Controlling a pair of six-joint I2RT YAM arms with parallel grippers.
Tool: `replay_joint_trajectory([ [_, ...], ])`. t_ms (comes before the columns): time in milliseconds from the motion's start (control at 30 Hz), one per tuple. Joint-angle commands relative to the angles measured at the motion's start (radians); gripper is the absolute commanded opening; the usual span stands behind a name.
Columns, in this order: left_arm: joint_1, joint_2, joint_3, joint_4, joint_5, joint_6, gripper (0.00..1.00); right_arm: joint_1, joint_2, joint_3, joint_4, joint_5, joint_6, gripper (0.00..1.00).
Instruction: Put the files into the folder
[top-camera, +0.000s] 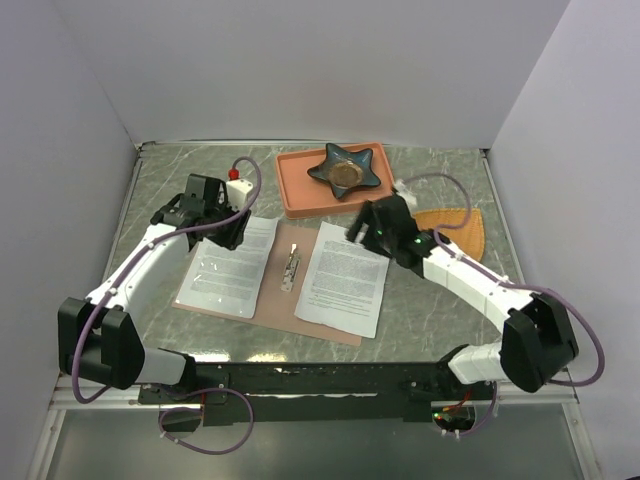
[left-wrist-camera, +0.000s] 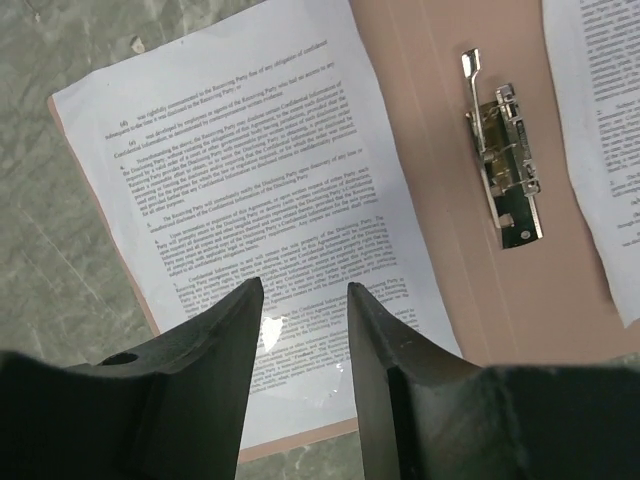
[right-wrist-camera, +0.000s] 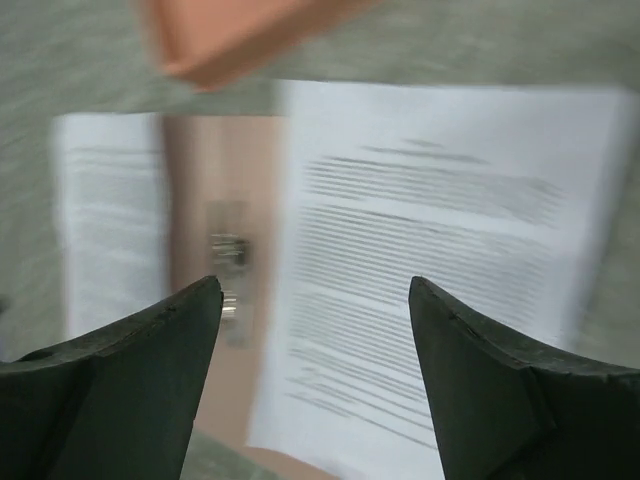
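Here, files (top-camera: 225, 265) are lying on the open folder (top-camera: 266, 300), flanking its clip (top-camera: 291, 268). Above the folder, the left gripper (left-wrist-camera: 305, 292) is gaping partly and the right gripper (right-wrist-camera: 315, 290) widely, both holding nothing.

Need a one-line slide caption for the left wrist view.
Left gripper open over a printed sheet lying on the open folder, silver clip at its spine.
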Motion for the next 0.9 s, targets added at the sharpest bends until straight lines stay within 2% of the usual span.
replay_joint_trajectory([
  [0, -0.003, 0.001, 0.020, -0.044, 0.052, -0.019, 0.45, -0.083, -0.068, -0.161, -0.283, 0.076, 0.136, 0.81],
  [133, -0.003, 0.000, -0.001, -0.030, 0.051, -0.025, 0.45, -0.105, -0.105, -0.263, -0.290, 0.059, 0.157, 0.81],
  [267, -0.003, 0.003, 0.000, -0.035, 0.051, -0.025, 0.45, -0.106, -0.102, -0.289, -0.295, 0.044, 0.159, 0.81],
  [433, -0.005, 0.000, 0.002, -0.031, 0.055, -0.031, 0.45, -0.106, -0.096, -0.339, -0.218, 0.004, 0.162, 0.80],
  [733, -0.005, -0.006, -0.024, -0.027, 0.054, -0.019, 0.45, -0.106, -0.029, -0.448, -0.019, -0.106, 0.200, 0.71],
  [833, -0.005, -0.003, -0.027, -0.025, 0.048, -0.016, 0.45, -0.106, -0.012, -0.461, 0.022, -0.129, 0.194, 0.65],
  [867, -0.005, 0.000, -0.026, -0.025, 0.046, -0.016, 0.45, -0.106, -0.003, -0.461, 0.033, -0.132, 0.187, 0.60],
])
